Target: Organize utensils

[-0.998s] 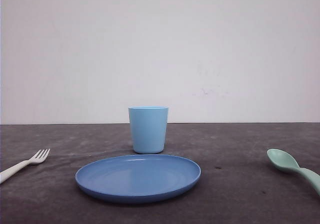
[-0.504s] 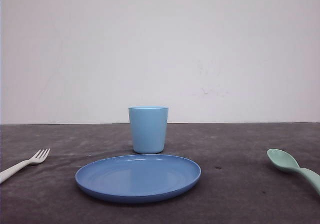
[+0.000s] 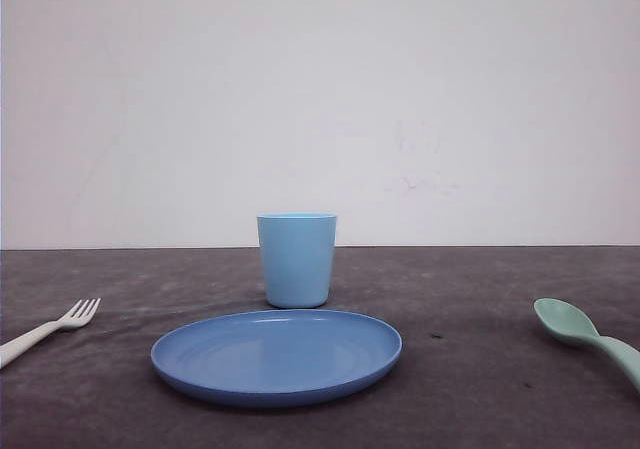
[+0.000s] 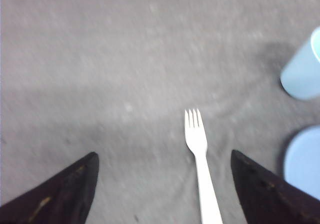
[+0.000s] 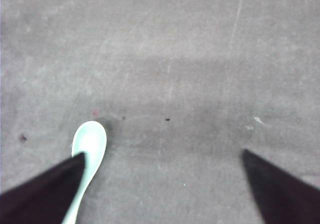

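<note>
Left gripper: jaws spread wide, holding nothing; the two dark fingers stand well apart above the bench, touching neither it nor the fork.
Fork: white, four tines, lying flat on the dark grey bench at the far left, tines pointing toward the cup side; in the left wrist view it lies between the spread fingers, closer to one than the other.
Right gripper: also wide open and empty; one finger overlaps the spoon's handle in the wrist view, contact cannot be told.
Spoon: pale mint-green, flat on the bench at the far right, oval bowl facing up.
Plate: round, blue, centre front, between the two utensils and well apart from each.
Cup: light blue, upright, just behind the plate.
</note>
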You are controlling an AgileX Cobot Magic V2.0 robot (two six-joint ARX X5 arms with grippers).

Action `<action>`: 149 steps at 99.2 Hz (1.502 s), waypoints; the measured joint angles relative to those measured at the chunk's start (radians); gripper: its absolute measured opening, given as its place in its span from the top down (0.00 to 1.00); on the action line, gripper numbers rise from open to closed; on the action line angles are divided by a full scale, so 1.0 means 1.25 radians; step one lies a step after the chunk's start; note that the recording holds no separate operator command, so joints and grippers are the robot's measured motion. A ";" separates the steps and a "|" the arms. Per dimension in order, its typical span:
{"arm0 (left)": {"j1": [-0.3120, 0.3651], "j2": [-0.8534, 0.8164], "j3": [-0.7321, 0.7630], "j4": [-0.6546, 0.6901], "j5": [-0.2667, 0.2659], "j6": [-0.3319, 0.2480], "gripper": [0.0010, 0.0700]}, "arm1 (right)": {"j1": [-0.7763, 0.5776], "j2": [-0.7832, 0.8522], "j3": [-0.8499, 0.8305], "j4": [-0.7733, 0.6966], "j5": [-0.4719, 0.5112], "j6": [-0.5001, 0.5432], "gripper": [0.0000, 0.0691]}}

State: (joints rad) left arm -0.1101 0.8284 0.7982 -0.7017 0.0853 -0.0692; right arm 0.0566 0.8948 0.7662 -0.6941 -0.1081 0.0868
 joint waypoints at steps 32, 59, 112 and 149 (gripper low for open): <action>-0.107 0.003 -0.106 0.028 0.014 -0.080 0.26 | 0.000 0.000 0.000 -0.004 0.000 -0.004 0.02; -0.168 0.082 -0.136 0.101 -0.025 -0.135 0.27 | 0.000 0.000 0.000 -0.013 0.000 -0.004 0.02; -0.198 0.356 -0.136 0.268 -0.075 -0.134 0.28 | 0.000 0.000 0.000 -0.018 0.000 -0.004 0.02; -0.211 0.419 -0.130 0.293 -0.102 -0.126 0.47 | 0.000 0.000 0.000 -0.018 0.000 -0.004 0.02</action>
State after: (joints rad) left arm -0.3744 1.3525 0.6357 -0.3359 -0.0418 -0.2268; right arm 0.0570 0.8948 0.7662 -0.7162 -0.1078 0.0822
